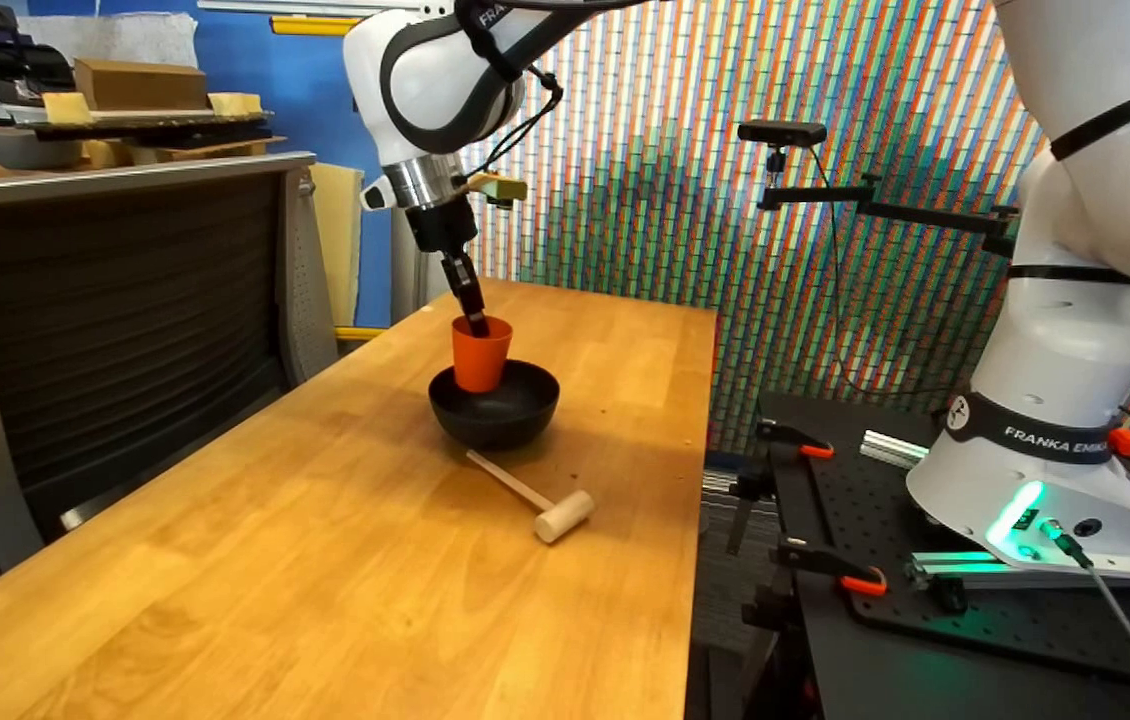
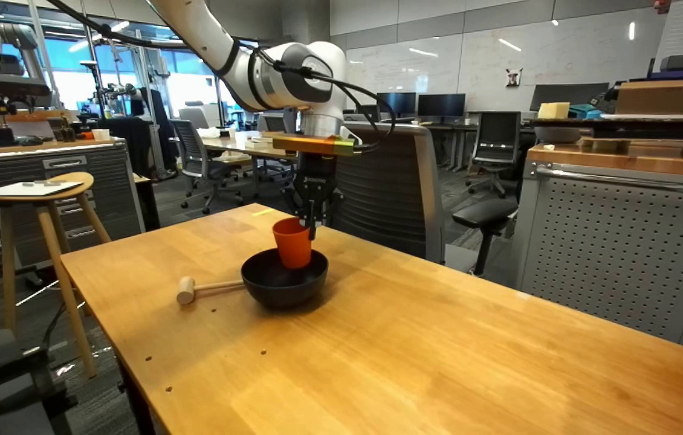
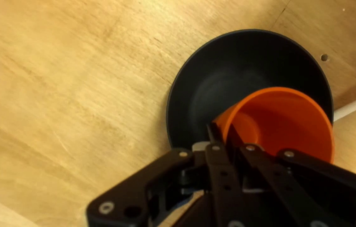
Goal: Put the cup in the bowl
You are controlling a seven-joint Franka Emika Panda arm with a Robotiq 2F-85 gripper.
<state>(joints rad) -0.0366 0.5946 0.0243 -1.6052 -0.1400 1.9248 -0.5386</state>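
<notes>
The orange-red cup (image 1: 481, 360) is upright or slightly tilted, with its lower part within the outline of the black bowl (image 1: 495, 425) in both exterior views. I cannot tell whether its base touches the bowl. My gripper (image 1: 478, 325) points down and is shut on the cup's wall at the rim. In the wrist view, the gripper (image 3: 223, 135) has one finger inside the cup (image 3: 288, 123) and one outside. The bowl (image 3: 209, 69) stands on the table beneath it. In an exterior view, the gripper (image 2: 310, 228) is at the side of the cup (image 2: 293, 244) above the bowl (image 2: 284, 293).
A pale wooden mallet (image 1: 563, 516) lies on the wooden table (image 1: 325, 560) close to the bowl. Its handle (image 3: 354, 104) reaches the bowl's side in the wrist view. A dark chair (image 2: 378, 181) stands at the table's edge.
</notes>
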